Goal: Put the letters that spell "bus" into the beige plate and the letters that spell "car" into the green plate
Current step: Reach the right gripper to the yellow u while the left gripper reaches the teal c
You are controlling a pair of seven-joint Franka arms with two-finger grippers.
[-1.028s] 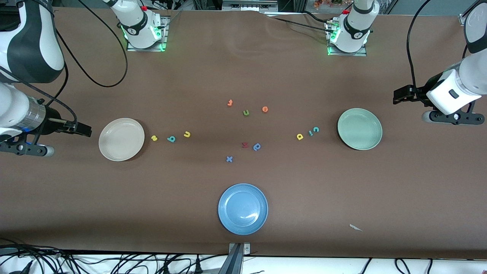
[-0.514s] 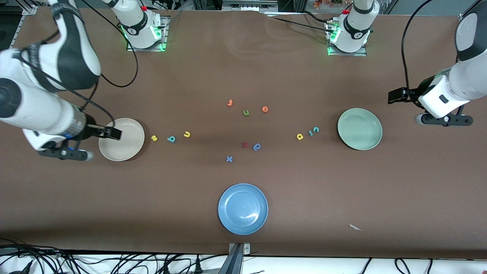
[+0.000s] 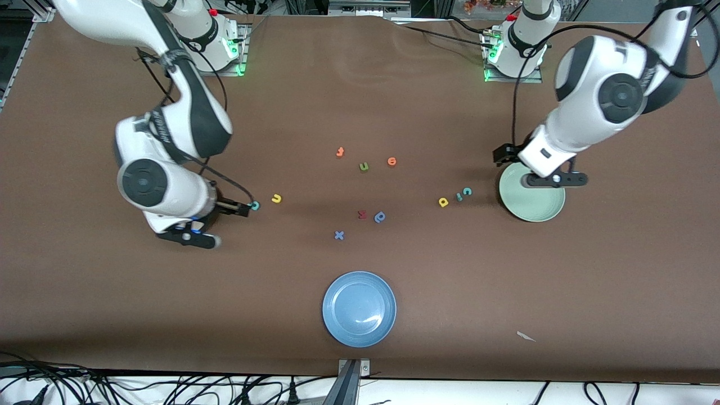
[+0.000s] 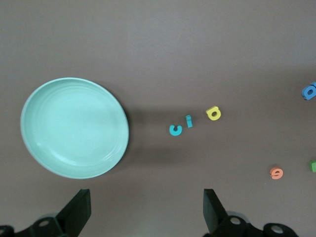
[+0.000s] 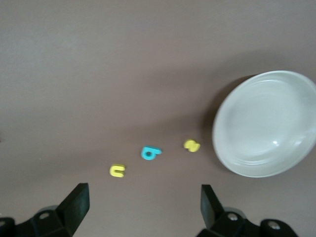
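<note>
The beige plate [image 5: 266, 123] shows only in the right wrist view; the right arm covers it in the front view. Beside it lie the yellow "s" [image 5: 191, 145], teal "b" [image 5: 150, 153] [image 3: 255, 206] and yellow "u" [image 5: 117, 170] [image 3: 276, 198]. My right gripper [image 3: 246, 209] [image 5: 143, 205] hangs open and empty beside the "b". The green plate [image 3: 534, 205] [image 4: 74, 127] has the teal "c" [image 3: 467, 192] [image 4: 175, 130], teal "r" [image 3: 459, 196] [image 4: 188, 121] and yellow "a" [image 3: 443, 202] [image 4: 213, 113] next to it. My left gripper [image 3: 502, 154] [image 4: 146, 205] is open and empty over that plate's rim.
A blue plate [image 3: 359, 308] sits near the front camera. In the table's middle lie two orange letters [image 3: 340, 152] [image 3: 392, 162], an olive "u" [image 3: 363, 166], a red letter [image 3: 362, 214], a blue "p" [image 3: 380, 217] and a blue "x" [image 3: 338, 235].
Both arms swung in from the table's ends. The right one crossed the beige plate to the "b"; the left one came to the green plate. Both grippers stayed open.
</note>
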